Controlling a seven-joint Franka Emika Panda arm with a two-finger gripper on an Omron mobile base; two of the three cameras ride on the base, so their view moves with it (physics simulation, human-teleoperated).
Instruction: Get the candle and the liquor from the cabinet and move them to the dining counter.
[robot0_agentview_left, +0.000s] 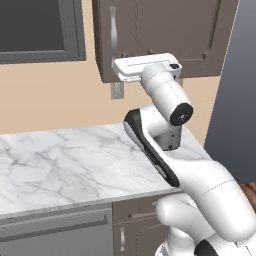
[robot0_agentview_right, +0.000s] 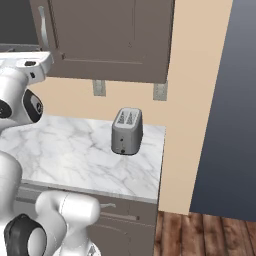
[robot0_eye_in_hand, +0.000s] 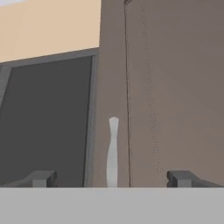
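Observation:
The dark brown upper cabinet (robot0_agentview_left: 165, 30) hangs on the beige wall with its doors shut. Its long silver handle (robot0_agentview_left: 113, 30) runs down the left door's edge. My gripper (robot0_agentview_left: 137, 53) is raised to the cabinet's lower front, just right of the handle. In the hand view the handle (robot0_eye_in_hand: 113, 151) stands upright between the two dark fingertips (robot0_eye_in_hand: 41, 178), which are set far apart, so my gripper (robot0_eye_in_hand: 111, 178) is open with nothing held. The candle and the liquor are hidden behind the shut doors (robot0_agentview_right: 110, 35). The dining counter is out of view.
A marble wall counter (robot0_agentview_left: 60, 160) lies below the cabinet, with a grey toaster (robot0_agentview_right: 127, 131) near its right end. A dark framed panel (robot0_agentview_left: 35, 30) sits left of the cabinet. A tall dark grey wall (robot0_agentview_right: 225, 100) rises to the right over wooden floor (robot0_agentview_right: 200, 235).

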